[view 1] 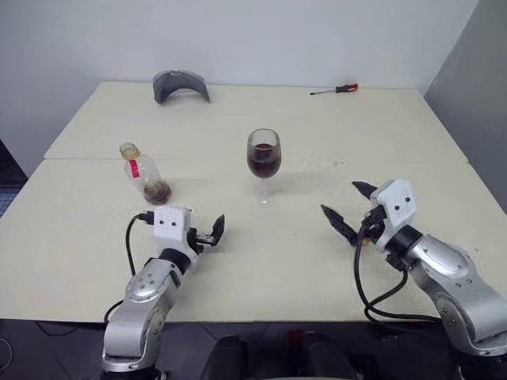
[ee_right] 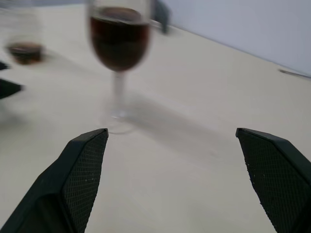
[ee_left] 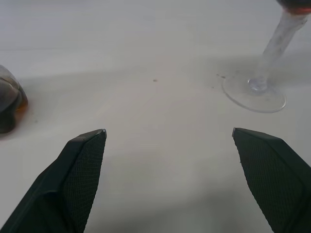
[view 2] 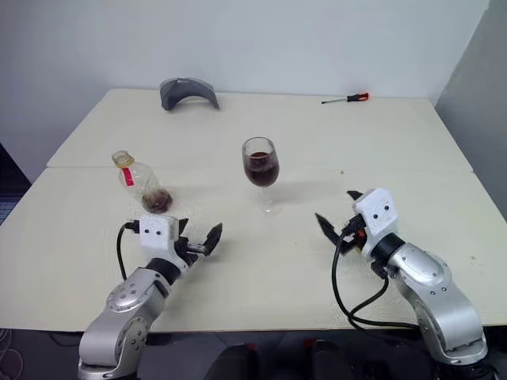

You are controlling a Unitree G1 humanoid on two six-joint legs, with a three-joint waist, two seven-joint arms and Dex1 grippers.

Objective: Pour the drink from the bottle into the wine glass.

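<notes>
The wine glass (view 1: 264, 162) stands mid-table, its bowl about half full of dark red drink (view 1: 264, 164). To its left stands the small clear bottle (view 1: 142, 172) with a red label strip, a yellowish top and a little dark drink (view 1: 157, 191) at its bottom. My left gripper (view 1: 207, 231) hovers open and empty just in front of the bottle, apart from it. My right gripper (view 1: 348, 203) is open and empty to the right of the glass, pointing toward it. The left wrist view shows the bottle's base (ee_left: 9, 104) and the glass's foot (ee_left: 255, 92). The glass (ee_right: 119, 43) also appears ahead in the right wrist view.
A grey curved object (view 1: 181, 85) lies at the table's far edge, and a red-handled screwdriver (view 1: 337, 89) lies at the back right. A seam (view 1: 95, 158) runs across the pale table (view 1: 277, 261) behind the bottle.
</notes>
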